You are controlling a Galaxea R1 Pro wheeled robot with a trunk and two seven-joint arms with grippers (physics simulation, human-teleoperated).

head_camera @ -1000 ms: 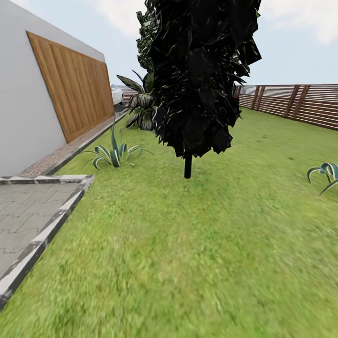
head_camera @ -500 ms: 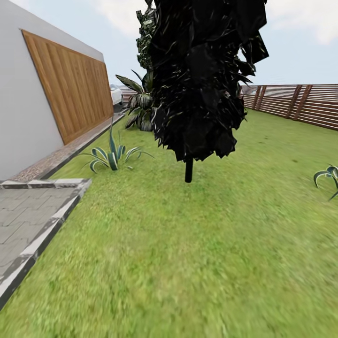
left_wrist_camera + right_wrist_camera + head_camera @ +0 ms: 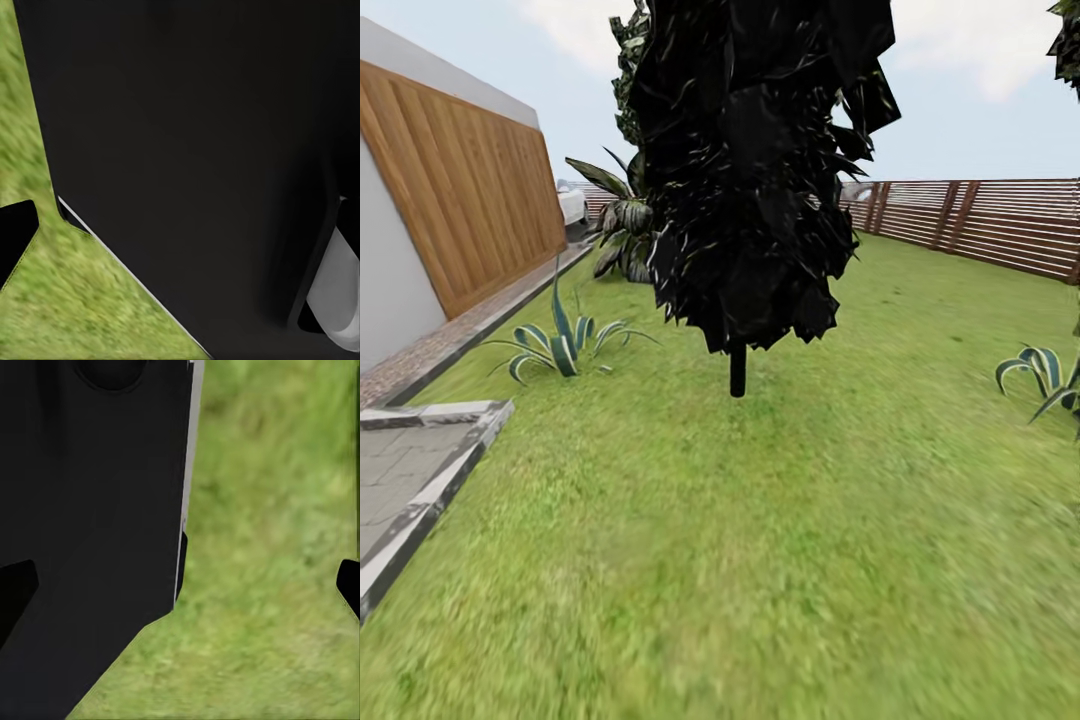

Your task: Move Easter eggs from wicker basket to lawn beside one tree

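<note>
The Easter eggs and the wicker basket are out of view. The lawn spreads wide and green ahead of me in the head view. In the right wrist view my right gripper hangs open over grass, its dark fingertips far apart, beside the robot's black body. In the left wrist view my left gripper points at that black body, with one fingertip far out at the side over grass and nothing held.
A dark columnar conifer on a thin stem stands straight ahead. Spiky striped plants grow at the left and right. At the left run grey paving and the house wall. A slat fence closes the back right.
The whole picture has slid left and the conifer has grown larger, so the camera has moved forward and turned a little to the right. The paving shows less.
</note>
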